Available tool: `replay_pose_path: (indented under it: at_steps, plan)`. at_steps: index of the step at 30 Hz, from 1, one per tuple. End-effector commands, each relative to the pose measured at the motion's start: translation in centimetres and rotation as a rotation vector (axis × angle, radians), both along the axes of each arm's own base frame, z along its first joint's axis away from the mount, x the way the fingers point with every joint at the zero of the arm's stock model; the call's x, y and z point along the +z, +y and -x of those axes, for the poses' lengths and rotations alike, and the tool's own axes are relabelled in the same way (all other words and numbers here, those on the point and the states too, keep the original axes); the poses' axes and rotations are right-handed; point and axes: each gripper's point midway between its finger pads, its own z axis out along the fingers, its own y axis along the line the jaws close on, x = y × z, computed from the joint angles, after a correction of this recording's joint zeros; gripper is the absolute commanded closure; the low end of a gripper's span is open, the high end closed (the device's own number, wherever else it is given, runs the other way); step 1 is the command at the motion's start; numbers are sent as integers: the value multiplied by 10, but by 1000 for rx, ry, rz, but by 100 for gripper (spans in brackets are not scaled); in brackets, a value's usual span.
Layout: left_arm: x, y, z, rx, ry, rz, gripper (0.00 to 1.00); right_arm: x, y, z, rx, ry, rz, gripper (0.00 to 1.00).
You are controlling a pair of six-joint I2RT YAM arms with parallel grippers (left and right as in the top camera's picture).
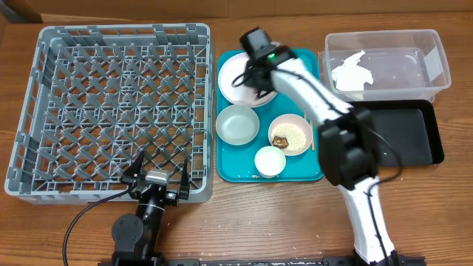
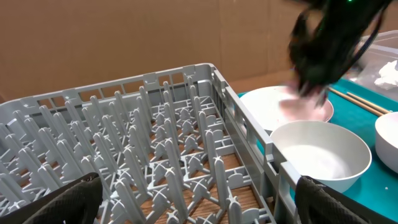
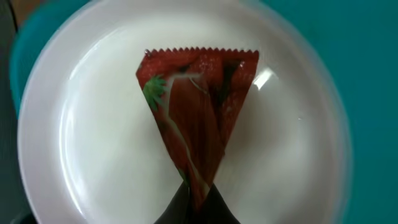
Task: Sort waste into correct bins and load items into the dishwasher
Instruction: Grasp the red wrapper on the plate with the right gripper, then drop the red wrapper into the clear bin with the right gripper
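Red wrapper [image 3: 199, 112] pinched by right gripper [image 3: 198, 198], arm stretched over plate [image 3: 74, 155]; left gripper [image 1: 157, 172] spread.

Right claw [image 3: 196, 202] reaches far forward, pinching the wrapper [image 3: 196, 106]; left claw [image 1: 162, 161] rests spread wide.

White right arm [image 1: 366, 214], black joints, green light [image 1: 272, 53], black left arm [image 1: 137, 229], black cable [image 1: 72, 222]

Glossy, crinkled wrapper [image 3: 196, 118] between the right jaws, over a smooth, shiny white plate [image 3: 74, 155]; ahead of the left jaws, matt grey plastic rack [image 2: 155, 143].
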Motion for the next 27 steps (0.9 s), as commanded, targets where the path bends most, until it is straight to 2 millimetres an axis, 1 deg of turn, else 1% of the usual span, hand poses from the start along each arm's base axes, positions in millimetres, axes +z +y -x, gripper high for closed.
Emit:
replay_pose_path:
  at_steps: [1,2,3,4,5,6,7,8,9,10,11,12,13,14,15,18,21,22,23,24,25,26,27]
  plan:
    - [-1,0,0,-1,-5,-15,0,138,-70,-10,-118,-205,-58,96]
    - [-1,0,0,-1,-5,-15,0,168,-113,-5,-190,-229,-59,96]
    - [-1,0,0,-1,-5,-15,0,179,-142,-2,-243,-233,-54,96]
    - [-1,0,0,-1,-5,-15,0,182,-167,1,-289,-224,-50,96]
    - [-1,0,0,-1,-5,-15,0,180,-181,2,-319,-213,-47,96]
    - [-1,0,0,-1,-5,-15,0,177,-195,2,-344,-200,-44,96]
    - [-1,0,0,-1,-5,-15,0,165,-213,1,-379,-172,-32,96]
    - [-1,0,0,-1,-5,-15,0,150,-225,0,-402,-141,-22,96]
    - [-1,0,0,-1,-5,-15,0,137,-232,-1,-416,-115,-14,96]
    - [-1,0,0,-1,-5,-15,0,124,-237,-2,-428,-87,-8,90]
    - [-1,0,0,-1,-5,-15,0,111,-241,-2,-434,-60,0,84]
    - [0,0,0,-1,-5,-15,0,105,-241,-2,-435,-49,3,69]
    - [-1,0,0,-1,-5,-15,0,98,-242,-3,-432,-37,12,32]
    - [-1,0,0,-1,-5,-15,0,97,-243,-3,-434,-35,17,24]
    - [-1,0,0,-1,-5,-15,0,98,-243,-4,-417,-38,26,19]
    - [-1,0,0,-1,-5,-15,0,109,-243,-5,-393,-57,33,15]
    - [-1,0,0,-1,-5,-15,0,136,-240,-1,-357,-97,22,14]
    - [-1,0,0,-1,-5,-15,0,152,-233,2,-332,-115,-10,14]
    - [-1,0,0,-1,-5,-15,0,165,-221,5,-271,-133,-41,14]
    - [-1,0,0,-1,-5,-15,0,174,-211,8,-214,-145,-66,15]
    - [-1,0,0,-1,-5,-15,0,192,-185,17,-96,-166,-120,18]
    - [-1,0,0,-1,-5,-15,0,197,-178,21,-63,-171,-130,19]
    - [-1,0,0,-1,-5,-15,0,203,-161,31,-15,-165,-146,20]
